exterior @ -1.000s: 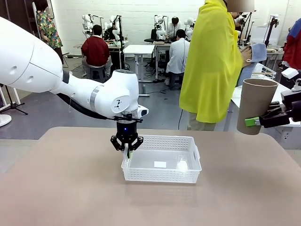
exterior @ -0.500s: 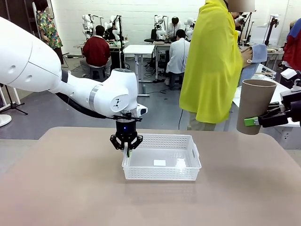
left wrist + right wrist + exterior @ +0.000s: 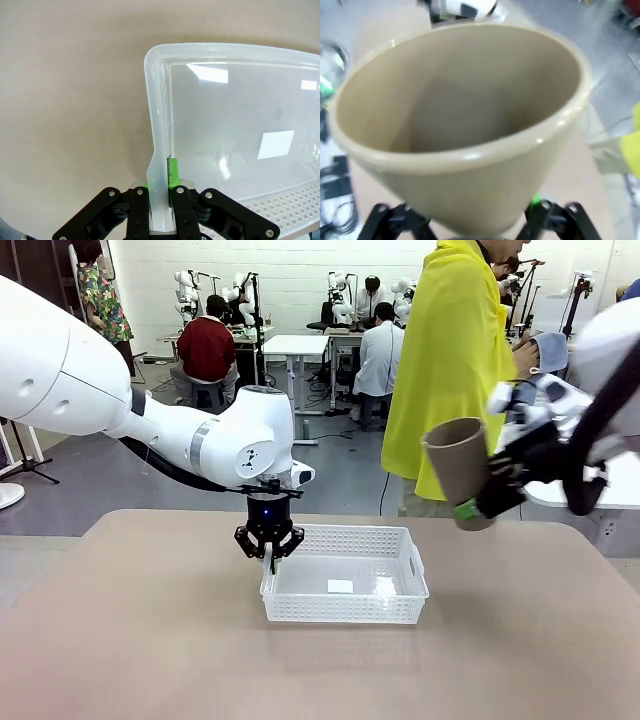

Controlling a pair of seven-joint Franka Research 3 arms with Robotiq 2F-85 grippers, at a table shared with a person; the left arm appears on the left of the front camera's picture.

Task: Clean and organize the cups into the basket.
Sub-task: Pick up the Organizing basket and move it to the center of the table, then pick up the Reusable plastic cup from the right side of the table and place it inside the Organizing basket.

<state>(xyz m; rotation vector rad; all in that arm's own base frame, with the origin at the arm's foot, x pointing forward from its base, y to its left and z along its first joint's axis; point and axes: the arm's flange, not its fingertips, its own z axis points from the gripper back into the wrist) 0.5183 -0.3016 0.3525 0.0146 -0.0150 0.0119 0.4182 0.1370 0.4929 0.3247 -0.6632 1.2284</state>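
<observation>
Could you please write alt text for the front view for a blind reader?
The right gripper holds a tan cup, tilted, in the air to the right of the white basket, whose left rim the left gripper pinches. A person in yellow stands beyond the table.

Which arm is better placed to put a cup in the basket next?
Right: the right gripper holds a tan cup in the air right of the basket, while the left gripper is clamped on the basket's rim.

Basket (image 3: 340,612) interior free beside left fingers (image 3: 173,174)
</observation>
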